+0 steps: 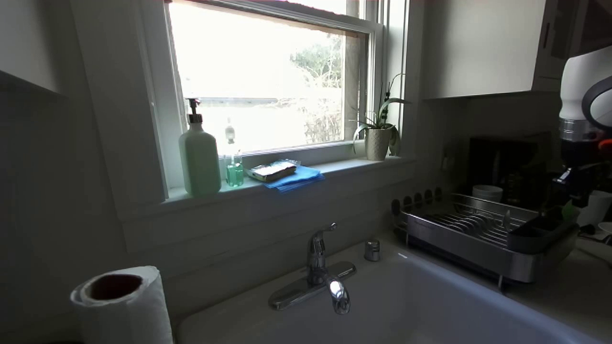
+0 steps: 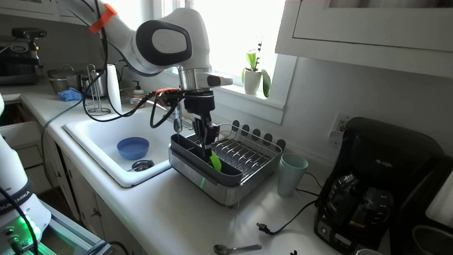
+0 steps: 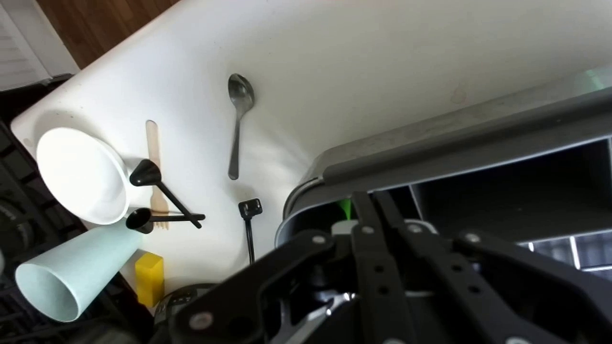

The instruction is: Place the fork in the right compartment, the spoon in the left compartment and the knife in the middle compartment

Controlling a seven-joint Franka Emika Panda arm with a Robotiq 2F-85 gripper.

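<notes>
A dark grey caddy with compartments hangs along the front of the dish rack. A spoon stands at the caddy's far end, away from the coffee maker. A green utensil leans in the end compartment nearest the coffee maker; it shows in the wrist view too. Whether it is fork or knife cannot be told. My gripper is over this compartment, tips near the rim, fingers close together; it looks shut on the green utensil, whose upper end is hidden. The middle compartment looks dark inside.
On the counter lie another metal spoon, a wooden fork, black scoops and a white bowl. A teal cup and coffee maker stand beside the rack. The sink adjoins the rack.
</notes>
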